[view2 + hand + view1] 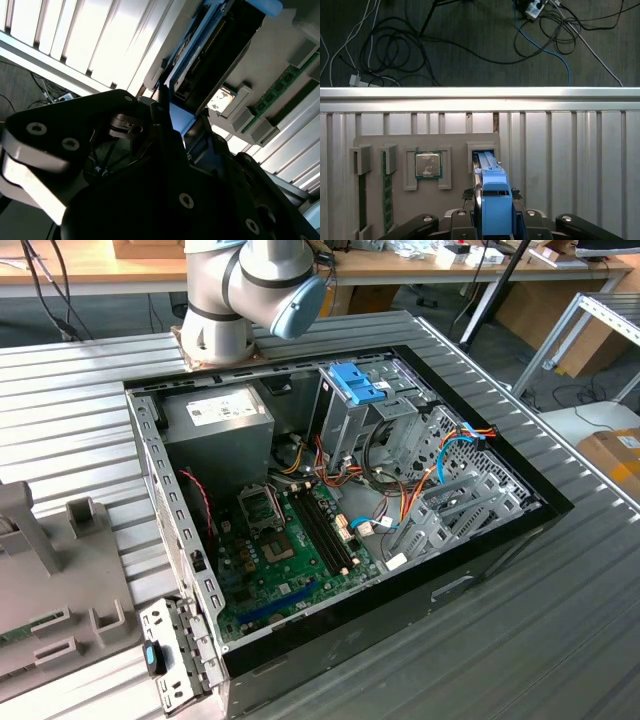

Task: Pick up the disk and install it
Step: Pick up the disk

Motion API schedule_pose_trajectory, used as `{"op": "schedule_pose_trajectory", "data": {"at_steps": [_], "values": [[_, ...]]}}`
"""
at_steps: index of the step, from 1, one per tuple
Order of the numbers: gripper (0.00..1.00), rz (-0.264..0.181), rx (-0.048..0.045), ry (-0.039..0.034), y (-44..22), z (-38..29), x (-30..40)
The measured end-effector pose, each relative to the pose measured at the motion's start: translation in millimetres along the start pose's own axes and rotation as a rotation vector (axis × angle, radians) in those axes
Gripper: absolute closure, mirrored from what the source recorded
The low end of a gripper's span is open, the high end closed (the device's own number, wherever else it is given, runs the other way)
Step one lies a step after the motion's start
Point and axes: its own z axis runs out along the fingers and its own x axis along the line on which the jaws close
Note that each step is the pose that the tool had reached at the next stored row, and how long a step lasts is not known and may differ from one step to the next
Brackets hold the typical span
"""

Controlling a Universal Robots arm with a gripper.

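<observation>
Pickup is the step in hand: the disk (487, 162) stands on edge, seated in the grey holder (395, 141), with the gripper (492, 195) straddling it; it is clamped. Freeing it calls for a straight draw out of that holder.

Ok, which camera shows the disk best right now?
First wrist view: the disk stands on edge in a slot of the grey fixture, blue rail facing the camera, centred. The second wrist view shows its dark side and blue rail obliquely.
</observation>
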Motion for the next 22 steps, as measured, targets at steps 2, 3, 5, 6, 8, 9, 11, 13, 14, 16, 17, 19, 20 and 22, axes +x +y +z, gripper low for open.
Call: {"op": "schedule_pose_trajectory", "data": {"at_steps": [2,3,5,6,8,9,11,13,14,16,17,19,20,22], "values": [[0.63,0.0,0.0001,-0.005,0.0,0.1,-0.1],[0.63,0.0,0.0,-0.0043,0.0,0.1,-0.1],[0.63,0.0,0.0002,0.013,0.0,0.2,0.1],[0.63,0.0,0.0002,0.0137,0.1,0.2,0.1],[0.63,0.0,0.0002,0.0147,0.1,0.2,0.0],[0.63,0.0,0.0002,0.0151,0.1,0.2,0.0],[0.63,0.0,0.0002,0.016,0.0,0.2,0.0],[0.63,0.0,0.0003,0.0177,0.0,0.2,0.0],[0.63,0.0,0.0002,0.0185,0.1,0.2,0.0],[0.63,0.0,0.0003,0.02,0.1,0.2,0.0],[0.63,0.0,0.0002,0.0203,0.1,0.2,0.0],[0.63,0.0,0.0005,0.0205,0.2,-12.5,-0.9],[0.63,0.0,0.0005,0.0205,0.3,-22.4,-1.5],[0.63,0.0,0.0005,0.0205,0.5,-41.0,-2.7]]}}
